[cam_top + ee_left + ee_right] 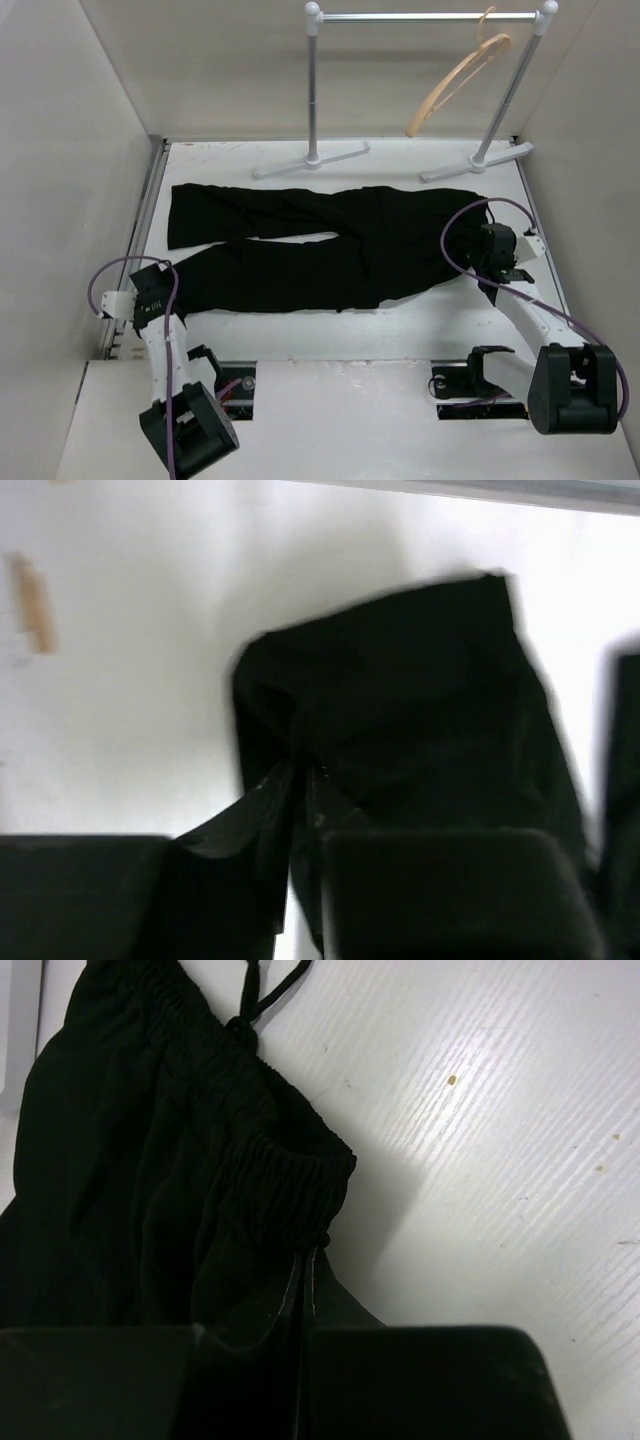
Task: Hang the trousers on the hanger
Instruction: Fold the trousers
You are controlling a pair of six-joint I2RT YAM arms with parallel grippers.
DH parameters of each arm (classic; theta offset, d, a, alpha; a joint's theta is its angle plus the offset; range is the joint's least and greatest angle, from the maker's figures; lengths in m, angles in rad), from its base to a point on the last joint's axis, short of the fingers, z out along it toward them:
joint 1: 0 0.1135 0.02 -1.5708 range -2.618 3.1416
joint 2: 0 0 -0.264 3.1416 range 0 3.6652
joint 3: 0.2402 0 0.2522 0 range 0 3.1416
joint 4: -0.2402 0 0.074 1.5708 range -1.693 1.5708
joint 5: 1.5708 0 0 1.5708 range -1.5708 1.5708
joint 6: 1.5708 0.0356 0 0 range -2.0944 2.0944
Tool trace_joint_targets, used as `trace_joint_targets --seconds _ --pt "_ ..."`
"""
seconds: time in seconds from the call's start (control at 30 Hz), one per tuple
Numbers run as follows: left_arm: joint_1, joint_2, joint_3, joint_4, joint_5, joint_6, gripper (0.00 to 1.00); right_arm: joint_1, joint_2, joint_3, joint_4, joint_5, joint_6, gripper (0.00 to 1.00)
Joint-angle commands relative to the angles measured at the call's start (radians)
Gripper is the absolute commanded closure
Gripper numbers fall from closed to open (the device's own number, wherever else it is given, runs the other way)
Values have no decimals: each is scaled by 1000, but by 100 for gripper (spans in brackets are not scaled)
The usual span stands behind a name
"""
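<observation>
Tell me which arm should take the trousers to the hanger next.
Right, probably. The right gripper pinches the trousers at the waistband, on the side where the hanger hangs from the rail. The left gripper is at the far leg cuff.

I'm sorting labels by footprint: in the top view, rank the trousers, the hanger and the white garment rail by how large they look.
1. trousers: the largest dark area.
2. garment rail: nearly as wide but only thin tubes. It stands farther off, so this rank is unsure.
3. hanger: clearly the smallest.
</observation>
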Motion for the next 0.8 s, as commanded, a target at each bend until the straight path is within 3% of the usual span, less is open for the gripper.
trace_joint_targets --seconds 0.0,0.27,0.53,0.63,0.77 --pt "-59 -77 68 101 -1 8 96 29 -40 8 25 28 0 97" --pt "-219 -109 270 89 -186 11 100 32 -331 77 -219 74 -9 98" --pt "-205 -152 519 -107 -231 37 100 6 -678 201 -556 103 -38 98" --pt "-202 -142 536 -130 -245 43 100 -60 -730 178 -589 108 -88 98" --pt "-219 -33 525 -103 -298 55 100 -149 -678 65 -503 -19 -57 97"
